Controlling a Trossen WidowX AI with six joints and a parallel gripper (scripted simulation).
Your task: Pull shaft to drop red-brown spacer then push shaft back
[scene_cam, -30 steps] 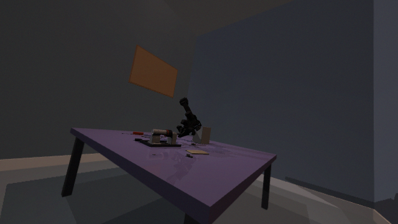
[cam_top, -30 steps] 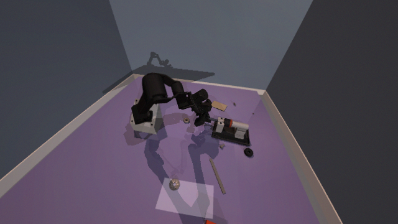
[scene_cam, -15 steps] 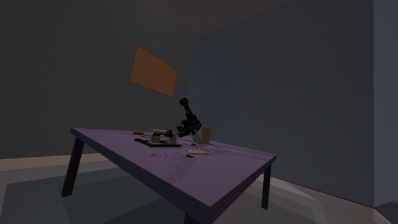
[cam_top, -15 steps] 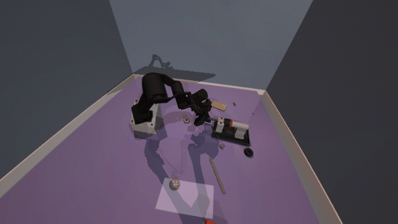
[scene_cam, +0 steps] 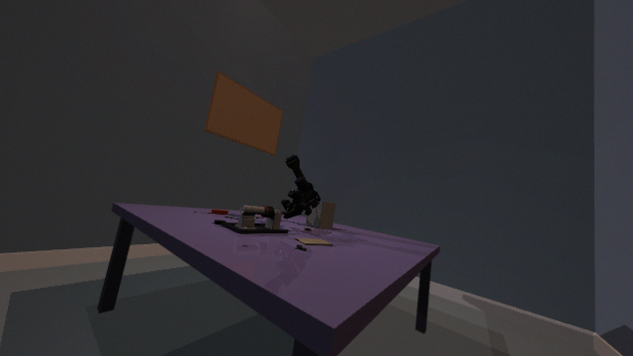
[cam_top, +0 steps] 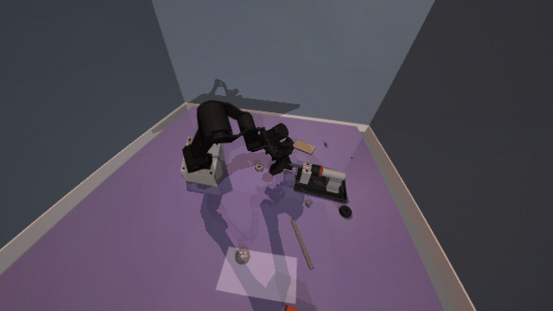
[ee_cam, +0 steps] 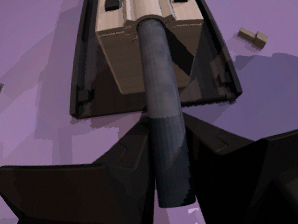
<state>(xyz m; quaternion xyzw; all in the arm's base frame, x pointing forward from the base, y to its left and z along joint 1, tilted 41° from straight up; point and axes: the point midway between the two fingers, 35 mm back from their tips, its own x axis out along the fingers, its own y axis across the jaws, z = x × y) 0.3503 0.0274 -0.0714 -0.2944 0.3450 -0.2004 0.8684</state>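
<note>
The grey shaft [cam_top: 295, 165] [ee_cam: 159, 75] sticks out of the pale bearing block [cam_top: 306, 174] [ee_cam: 135, 60] [scene_cam: 277, 221]. My gripper [ee_cam: 162, 121] is shut on the shaft's free end, with a finger on each side and the end showing between them. The red-brown spacer [cam_top: 320, 171] [scene_cam: 266, 211] is up in the row against the big light housing [cam_top: 334, 174] [scene_cam: 253, 210], in line with the shaft. Dark spacers [cam_top: 315, 169] sit between it and the bearing block, too small to count. Inside the housing the shaft is hidden. No red-brown spacer shows on the table.
The fixture stands on a black tray [cam_top: 320, 193] [ee_cam: 76, 95]. Around it lie a black ring [cam_top: 345, 212], a small tan piece [cam_top: 308, 202] [ee_cam: 253, 38], a long bar [cam_top: 302, 244] and a tan plate [cam_top: 304, 147] [scene_cam: 315, 242]. A small ring [cam_top: 258, 165] lies near the arm's base.
</note>
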